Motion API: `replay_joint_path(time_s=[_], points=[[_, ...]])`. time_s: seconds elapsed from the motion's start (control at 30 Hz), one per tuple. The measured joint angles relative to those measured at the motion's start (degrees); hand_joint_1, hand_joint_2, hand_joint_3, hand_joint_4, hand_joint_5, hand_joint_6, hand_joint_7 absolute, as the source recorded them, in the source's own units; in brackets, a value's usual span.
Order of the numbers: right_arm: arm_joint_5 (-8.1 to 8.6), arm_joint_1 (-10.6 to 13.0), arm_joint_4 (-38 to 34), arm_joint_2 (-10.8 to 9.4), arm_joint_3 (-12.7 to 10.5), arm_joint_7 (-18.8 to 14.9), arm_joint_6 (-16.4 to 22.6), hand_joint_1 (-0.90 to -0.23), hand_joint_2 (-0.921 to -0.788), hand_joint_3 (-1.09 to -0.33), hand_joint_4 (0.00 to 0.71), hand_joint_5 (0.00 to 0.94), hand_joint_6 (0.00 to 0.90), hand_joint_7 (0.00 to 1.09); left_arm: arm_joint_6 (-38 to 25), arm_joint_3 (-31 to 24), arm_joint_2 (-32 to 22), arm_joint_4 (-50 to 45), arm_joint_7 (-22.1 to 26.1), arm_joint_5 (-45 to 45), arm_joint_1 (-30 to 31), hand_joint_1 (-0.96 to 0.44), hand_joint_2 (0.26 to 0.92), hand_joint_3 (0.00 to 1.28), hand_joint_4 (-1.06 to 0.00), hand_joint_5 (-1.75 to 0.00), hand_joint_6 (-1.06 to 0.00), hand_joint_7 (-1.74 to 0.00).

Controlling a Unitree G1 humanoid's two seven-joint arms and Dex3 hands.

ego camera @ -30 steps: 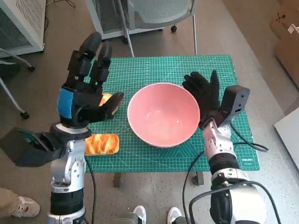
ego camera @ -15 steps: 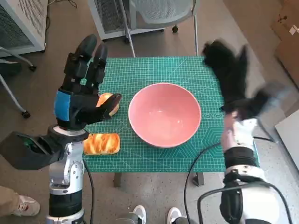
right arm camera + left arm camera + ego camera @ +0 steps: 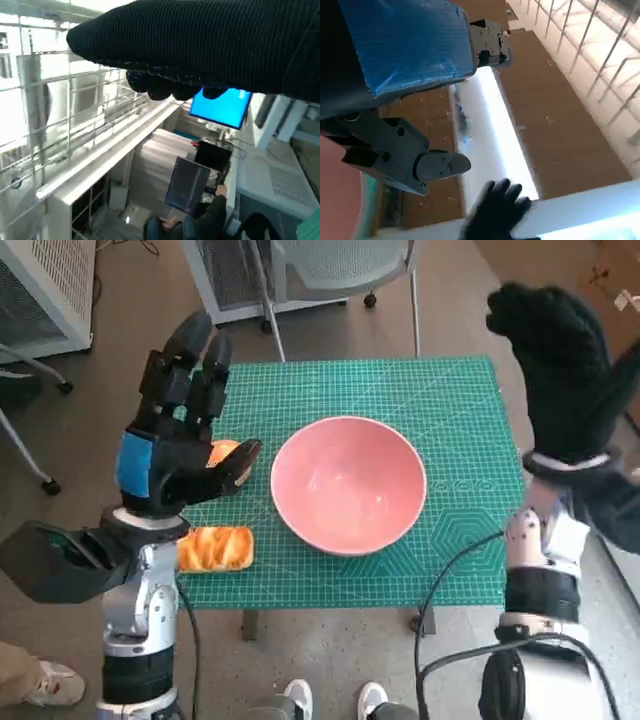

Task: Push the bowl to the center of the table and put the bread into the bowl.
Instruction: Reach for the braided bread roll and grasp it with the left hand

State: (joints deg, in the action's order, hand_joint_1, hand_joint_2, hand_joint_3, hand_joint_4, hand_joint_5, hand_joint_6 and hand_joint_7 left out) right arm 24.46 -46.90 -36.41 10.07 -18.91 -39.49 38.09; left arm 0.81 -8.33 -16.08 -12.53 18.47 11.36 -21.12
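The bowl (image 3: pixel 348 485) sat about mid-surface on the green mat (image 3: pixel 455 410), upright and with nothing in it. One bread piece (image 3: pixel 216 548) lay to the bowl's left by the near edge of the surface (image 3: pixel 300 592); another (image 3: pixel 228 456) lay partly hidden beneath the left hand (image 3: pixel 178 445). That hand hovered above it, fingers spread, grasping nothing. The right hand (image 3: pixel 558 370) was raised well off the bowl's right side, released and holding nothing. The risk, as I judged it: a low sweep of the left hand could nudge the near bread off the edge, or knock the bowl away from the middle.
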Motion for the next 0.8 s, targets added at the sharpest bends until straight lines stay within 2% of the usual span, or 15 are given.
replay_joint_path(time_s=[0.03, 0.1, 0.2, 0.4, 0.47, 0.57, 0.67, 0.8], points=[[0.04, 0.3, 0.5, 0.1, 0.0, 0.0, -0.1, -0.664, -0.921, -0.774, 0.263, 0.007, 0.353, 0.01, -2.1, 0.1, -2.4, -1.9, 0.3, -2.5, 0.3, -0.21, 0.713, 0.22, -0.03, 0.00, -0.02, -0.29], [0.08, 0.6, 1.2, 0.1, 0.1, 0.2, -0.2, -0.665, -0.921, -0.770, 0.264, 0.007, 0.354, 0.01, -6.6, 0.5, -6.9, -5.6, 1.5, -6.9, 1.1, -0.22, 0.719, 0.12, -0.04, 0.00, -0.08, -0.23], [0.08, 0.7, 1.9, 0.2, 0.2, 0.4, -0.2, -0.667, -0.921, -0.763, 0.265, 0.006, 0.354, 0.01, -13.8, 0.9, -12.6, -10.5, 3.5, -12.4, 2.1, -0.17, 0.706, 0.04, -0.04, 0.00, -0.19, -0.13], [0.07, 0.7, 2.6, 0.3, 0.5, 0.8, -0.3, -0.670, -0.921, -0.757, 0.266, 0.004, 0.358, 0.01, -28.3, 2.5, -21.6, -19.7, 7.7, -21.2, 4.9, -0.11, 0.693, 0.00, -0.05, 0.00, -0.28, -0.06], [0.06, 0.7, 2.6, 0.3, 0.7, 1.2, -0.7, -0.670, -0.921, -0.757, 0.265, 0.003, 0.358, 0.01, -33.6, 3.9, -24.9, -23.8, 9.6, -24.8, 6.5, -0.10, 0.673, 0.00, -0.08, -0.01, -0.31, -0.06], [-0.03, 1.0, 2.6, 0.3, 1.1, 2.1, -1.6, -0.672, -0.921, -0.757, 0.265, 0.003, 0.360, 0.01, -40.9, 6.8, -29.3, -29.5, 12.7, -28.8, 8.4, -0.10, 0.676, 0.01, -0.08, 0.00, -0.31, -0.03], [-0.05, 1.5, 2.6, 0.2, 1.5, 2.9, -2.4, -0.674, -0.921, -0.756, 0.265, 0.002, 0.362, 0.01, -45.1, 9.9, -31.9, -32.7, 15.2, -30.5, 9.0, -0.09, 0.679, 0.02, -0.08, 0.00, -0.32, -0.02], [-0.06, 1.8, 2.8, -0.2, 2.4, 3.3, -3.3, -0.675, -0.921, -0.754, 0.266, 0.002, 0.364, 0.01, -48.9, 14.1, -33.2, -33.3, 16.2, -33.4, 9.0, -0.09, 0.684, 0.01, -0.08, 0.00, -0.32, -0.01]])
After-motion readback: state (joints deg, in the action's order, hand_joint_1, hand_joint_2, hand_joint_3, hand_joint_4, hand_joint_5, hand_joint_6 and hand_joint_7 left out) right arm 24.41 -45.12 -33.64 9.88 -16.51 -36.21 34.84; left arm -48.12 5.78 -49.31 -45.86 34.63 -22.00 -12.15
